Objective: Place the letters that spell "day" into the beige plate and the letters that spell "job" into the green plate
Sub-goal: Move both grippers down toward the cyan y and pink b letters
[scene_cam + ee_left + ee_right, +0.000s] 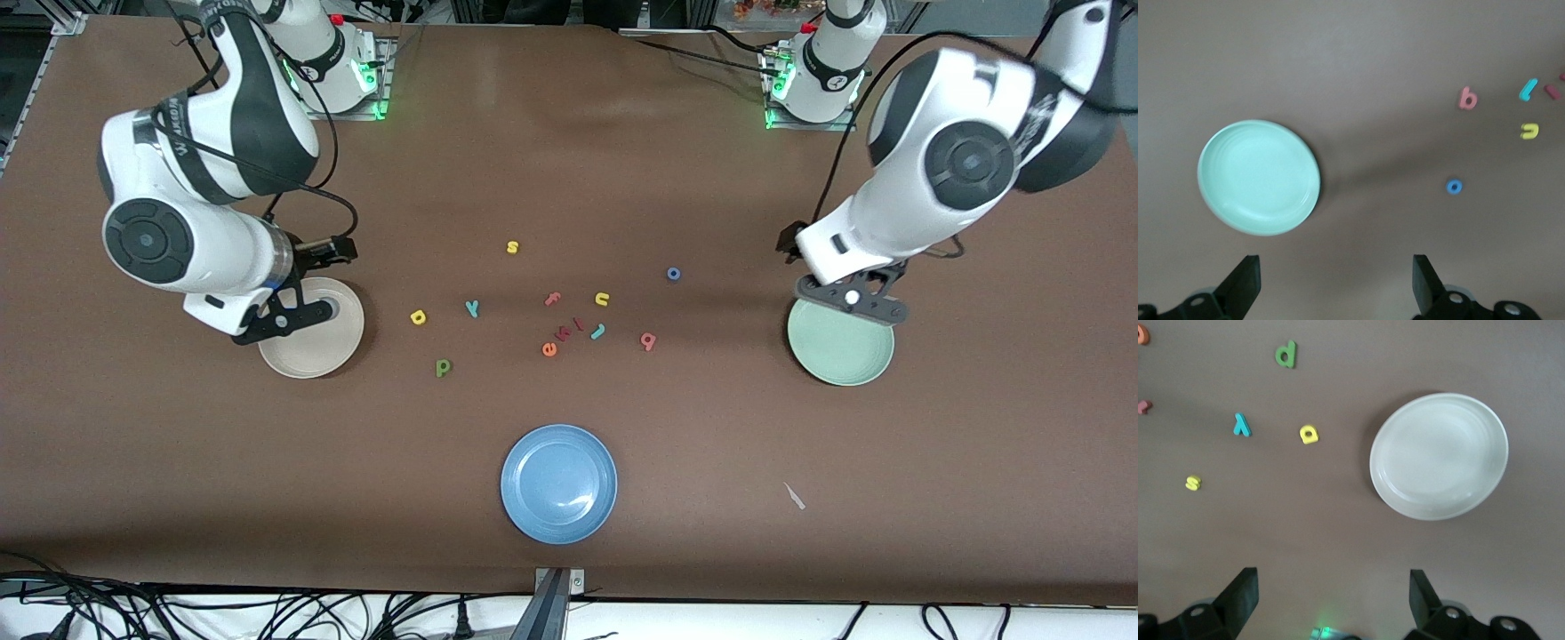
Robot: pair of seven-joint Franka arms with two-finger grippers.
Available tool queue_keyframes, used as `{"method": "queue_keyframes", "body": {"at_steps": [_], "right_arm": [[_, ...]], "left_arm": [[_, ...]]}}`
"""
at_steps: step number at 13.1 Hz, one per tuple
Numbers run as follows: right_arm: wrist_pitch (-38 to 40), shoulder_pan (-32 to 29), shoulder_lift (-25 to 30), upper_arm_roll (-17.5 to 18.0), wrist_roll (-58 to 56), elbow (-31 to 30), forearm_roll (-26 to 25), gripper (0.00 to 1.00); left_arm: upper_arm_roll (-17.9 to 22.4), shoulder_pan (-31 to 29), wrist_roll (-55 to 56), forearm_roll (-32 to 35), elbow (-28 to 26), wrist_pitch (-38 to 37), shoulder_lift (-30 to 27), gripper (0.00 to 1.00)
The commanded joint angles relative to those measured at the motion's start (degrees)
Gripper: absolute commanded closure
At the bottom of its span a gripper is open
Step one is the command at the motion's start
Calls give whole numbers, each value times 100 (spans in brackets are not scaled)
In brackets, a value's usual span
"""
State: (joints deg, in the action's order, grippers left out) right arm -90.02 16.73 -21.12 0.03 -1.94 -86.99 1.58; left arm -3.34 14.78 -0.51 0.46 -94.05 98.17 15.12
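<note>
My right gripper [298,313] hangs open and empty over the farther edge of the beige plate [324,351]. My left gripper [853,300] hangs open and empty over the farther edge of the green plate [845,356]. Between the plates lie the yellow "a" [419,316], teal "y" [472,308], dark green "d" [443,366], teal "j" [598,332], blue "o" [673,274] and salmon "b" [648,340]. The right wrist view shows the beige plate [1438,457], "d" [1286,353], "y" [1241,425] and "a" [1309,434]. The left wrist view shows the green plate [1258,177], "b" [1467,99], "j" [1527,89] and "o" [1454,187].
A blue plate [558,483] sits nearest the front camera, mid-table. Other letters lie among the task's own: yellow "s" [512,247], pink "f" [552,299], yellow "u" [602,300], orange "e" [549,349] and a red piece [564,332]. A small pale scrap [794,496] lies toward the left arm's end.
</note>
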Motion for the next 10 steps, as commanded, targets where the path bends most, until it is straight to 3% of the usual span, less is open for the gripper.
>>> {"method": "queue_keyframes", "body": {"at_steps": [1,3,7,10], "right_arm": [[-549,120,99,-21,45,-405,105,0],[-701,138,126,5,506,-547,175,0],[-1174,138,126,505,2160,-819,123,0],[-1727,234,126,550,2251,-1240,123,0]], "left_arm": [[27,51,-37,-369,563,9,666,0],[27,147,-37,-441,555,437,842,0],[27,385,-10,-669,520,1150,1316,0],[27,560,129,-766,467,1573,1572,0]]}}
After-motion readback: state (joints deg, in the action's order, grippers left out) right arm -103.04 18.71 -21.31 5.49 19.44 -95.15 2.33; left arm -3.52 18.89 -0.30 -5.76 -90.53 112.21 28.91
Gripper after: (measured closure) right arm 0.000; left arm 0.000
